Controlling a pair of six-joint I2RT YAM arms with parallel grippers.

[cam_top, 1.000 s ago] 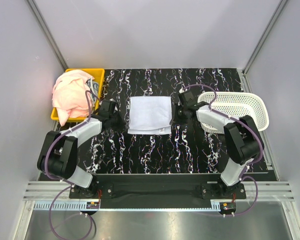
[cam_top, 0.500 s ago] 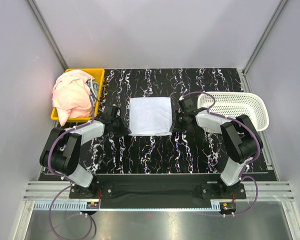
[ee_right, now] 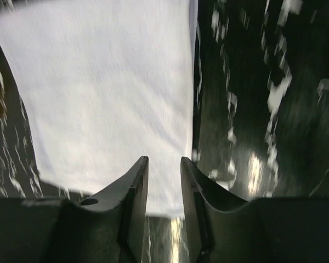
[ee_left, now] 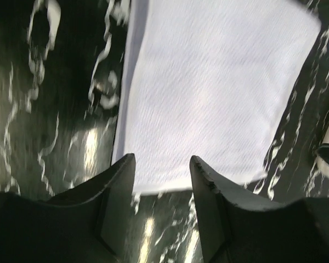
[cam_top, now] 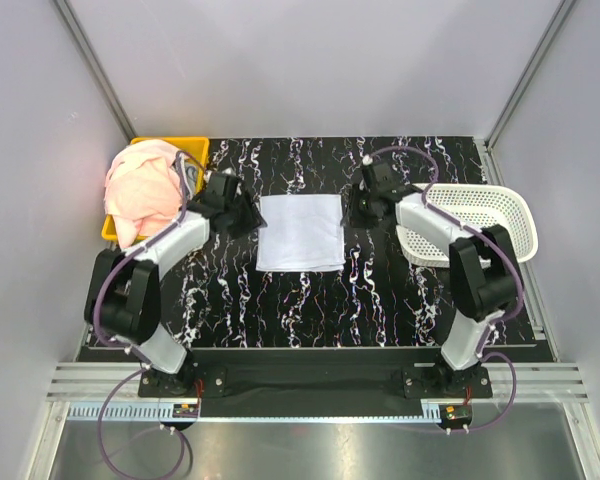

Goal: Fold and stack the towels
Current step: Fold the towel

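A pale blue-white towel [cam_top: 300,232] lies folded flat in a rectangle on the black marbled table, also filling the left wrist view [ee_left: 208,93] and the right wrist view [ee_right: 109,93]. My left gripper [cam_top: 248,213] hovers by the middle of its left edge, open, with nothing between the jaws [ee_left: 162,170]. By the middle of the towel's right edge my right gripper [cam_top: 353,208] is open with a narrower gap [ee_right: 163,167], also holding nothing. A heap of pink towels [cam_top: 140,188] fills the yellow bin [cam_top: 196,150] at the left.
A white mesh basket [cam_top: 485,205] stands at the right edge of the table, close to my right forearm. The yellow bin is just behind my left arm. Grey walls close in the sides and back.
Both grippers have opened and let go of the pale towel. They dipped toward the near side, then pulled back to about the middle of the towel's sides. The towel stays flat.
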